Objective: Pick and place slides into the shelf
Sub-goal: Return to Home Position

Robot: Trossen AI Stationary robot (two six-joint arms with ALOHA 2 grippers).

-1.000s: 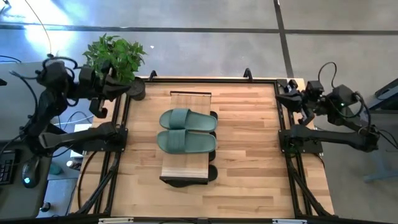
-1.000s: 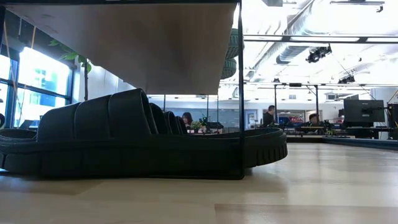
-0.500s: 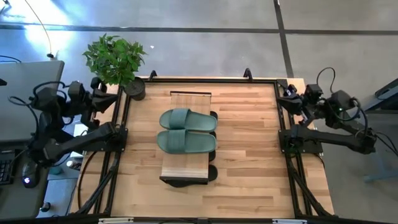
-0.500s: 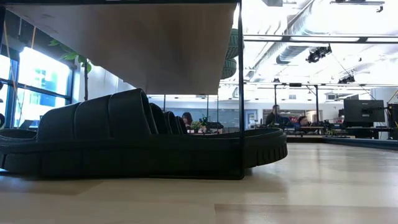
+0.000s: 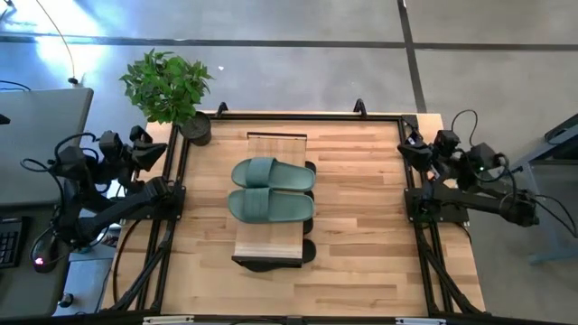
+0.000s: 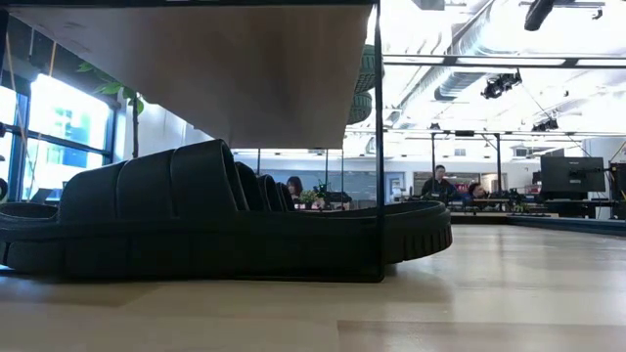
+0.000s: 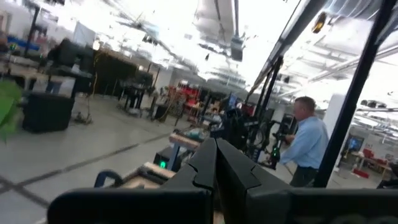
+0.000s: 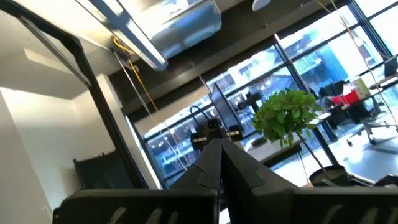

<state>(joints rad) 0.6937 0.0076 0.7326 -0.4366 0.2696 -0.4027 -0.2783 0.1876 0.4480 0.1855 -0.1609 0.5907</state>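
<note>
A pair of sage green slides lies side by side on the light wood top of the shelf in the middle of the table. Black slides rest on the table under the shelf; their ends stick out beside it. My left gripper is shut, folded back past the table's left edge. My right gripper is shut, folded back at the table's right edge. Each wrist view shows its own fingers closed, left and right, aimed up into the room with nothing between them.
A potted plant stands at the table's far left corner. A black frame runs round the tabletop. A desk with cables is left of the table. People show in the room beyond.
My left arm has drawn back from beside the plant, toward the table's near side and down, folding in past the left edge. My right arm has sunk and folded in a little at the right edge. The slides and the shelf have kept still.
</note>
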